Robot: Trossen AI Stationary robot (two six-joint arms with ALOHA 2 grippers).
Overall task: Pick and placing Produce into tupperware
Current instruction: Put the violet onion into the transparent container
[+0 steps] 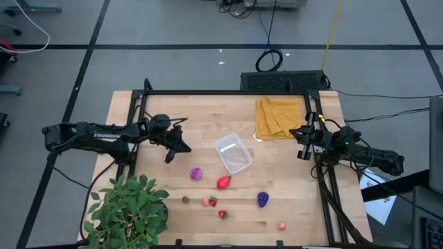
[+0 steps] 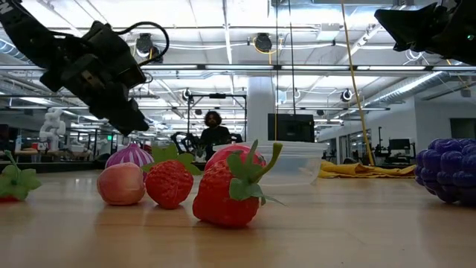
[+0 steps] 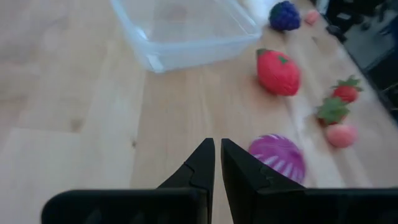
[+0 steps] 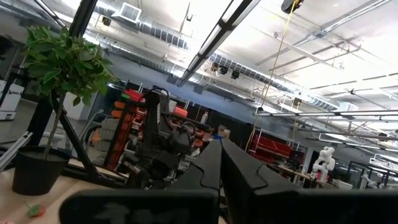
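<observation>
The left gripper (image 1: 168, 158), fingers together and holding nothing, hovers just left of the clear tupperware (image 1: 232, 153). The spiky purple fruit (image 1: 197, 173), big strawberry (image 1: 223, 182) and grape bunch (image 1: 263, 199) lie on the tabletop (image 1: 208, 117) near that tupperware. The right gripper (image 1: 303, 153), fingers together, waits to its right.

a leafy green potted plant (image 1: 128, 207) stands at the near left corner of the wooden surface (image 1: 201, 114). a folded mustard-yellow cloth (image 1: 278, 117) lies flat near the far right corner. beyond the surface, a person (image 2: 214, 134) shows in the room behind.
</observation>
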